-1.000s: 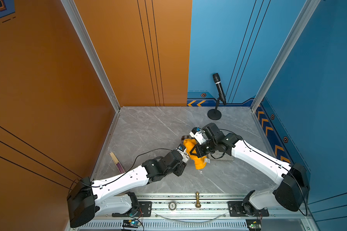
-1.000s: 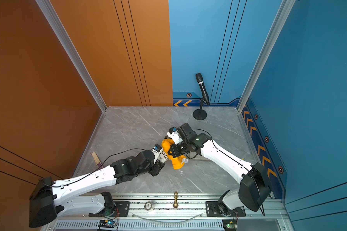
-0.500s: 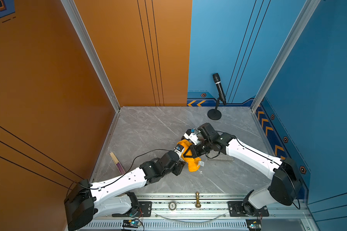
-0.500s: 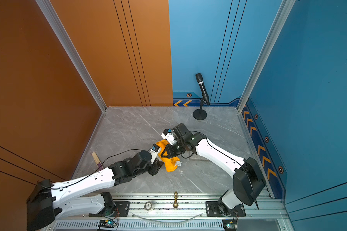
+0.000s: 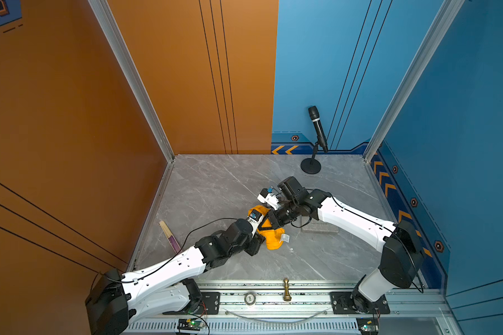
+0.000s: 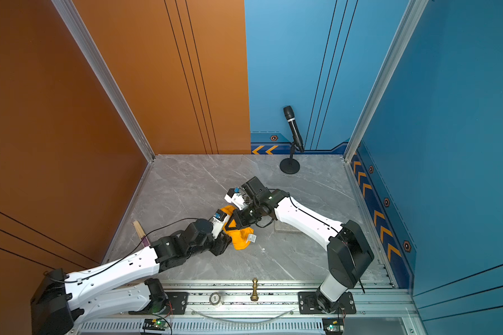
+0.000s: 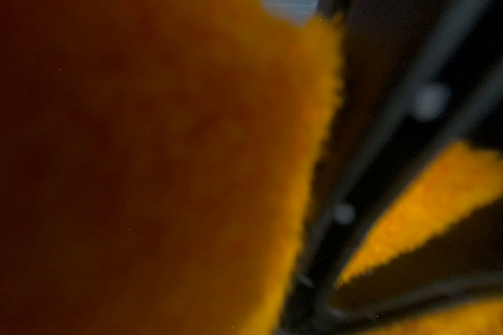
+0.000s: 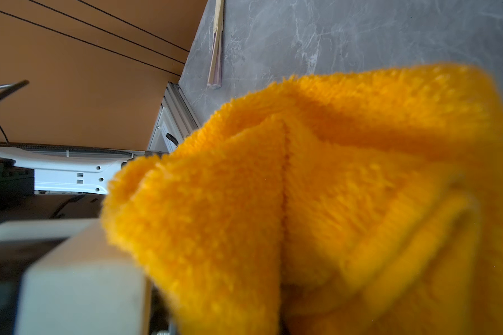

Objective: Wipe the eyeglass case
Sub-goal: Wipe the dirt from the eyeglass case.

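Note:
An orange fluffy cloth (image 5: 273, 240) (image 6: 240, 239) is held bunched above the middle of the table, between my two grippers. My right gripper (image 5: 266, 222) (image 6: 234, 222) comes in from the right. Its black fingers are shut on the cloth's upper fold. My left gripper (image 5: 259, 242) (image 6: 222, 245) reaches in from the near left with its tip buried under the cloth. The jaws and whatever sits between them are hidden. The cloth (image 7: 186, 145) (image 8: 331, 188) fills both wrist views. The eyeglass case is hidden from every view.
A flat grey slab (image 5: 320, 229) lies under my right forearm. A microphone on a round stand (image 5: 311, 166) is at the back. A wooden stick bundle (image 5: 169, 236) lies by the left wall. A brass chess piece (image 5: 286, 290) and a tape roll (image 5: 249, 298) sit on the front rail.
The right gripper and the cloth have shifted to the left across the table. The right arm has stretched further left and the left arm has moved only slightly. Neither gripper opened.

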Controlling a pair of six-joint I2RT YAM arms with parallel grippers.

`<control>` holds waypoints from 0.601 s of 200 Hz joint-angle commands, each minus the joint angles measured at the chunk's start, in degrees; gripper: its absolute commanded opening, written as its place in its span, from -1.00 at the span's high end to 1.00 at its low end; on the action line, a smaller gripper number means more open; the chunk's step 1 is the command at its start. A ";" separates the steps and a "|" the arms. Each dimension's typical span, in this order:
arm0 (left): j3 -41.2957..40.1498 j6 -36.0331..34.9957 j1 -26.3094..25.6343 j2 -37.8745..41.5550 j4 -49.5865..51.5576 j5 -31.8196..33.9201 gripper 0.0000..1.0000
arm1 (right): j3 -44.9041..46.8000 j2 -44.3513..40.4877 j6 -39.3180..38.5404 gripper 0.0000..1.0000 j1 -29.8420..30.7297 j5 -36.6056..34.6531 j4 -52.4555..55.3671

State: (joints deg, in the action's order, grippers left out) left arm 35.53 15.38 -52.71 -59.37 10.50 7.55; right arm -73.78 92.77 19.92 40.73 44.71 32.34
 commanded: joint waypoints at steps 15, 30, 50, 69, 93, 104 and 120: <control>2.18 3.61 5.17 3.82 -4.02 -9.14 0.38 | 4.14 -7.76 -4.23 1.00 -8.17 -6.53 4.02; 2.15 7.42 9.60 3.57 -4.78 -18.10 0.38 | 5.65 -12.01 -5.72 1.00 -6.84 -9.17 3.18; 2.50 11.12 12.86 2.98 -6.52 -26.99 0.38 | 9.35 -16.27 -2.81 1.00 -3.75 -9.11 -4.62; 3.32 13.76 14.36 1.83 -7.98 -34.40 0.37 | 11.72 -17.97 -0.45 1.00 1.02 -10.44 -12.40; 3.72 17.72 14.54 0.28 -11.68 -42.38 0.35 | 12.63 -16.74 0.62 1.00 2.89 -11.53 -19.42; 3.25 19.87 14.65 0.01 -14.48 -45.65 0.35 | 12.14 -15.53 -0.89 1.00 1.80 -11.73 -19.12; 3.14 22.00 14.85 -0.47 -15.80 -48.56 0.35 | 12.48 -14.72 -3.82 1.00 -1.64 -12.26 -18.59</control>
State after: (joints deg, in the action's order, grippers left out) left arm 37.36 32.40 -37.39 -59.68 3.44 -27.03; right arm -62.06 75.64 19.03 42.83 35.75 19.77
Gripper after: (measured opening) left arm 0.595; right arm 0.077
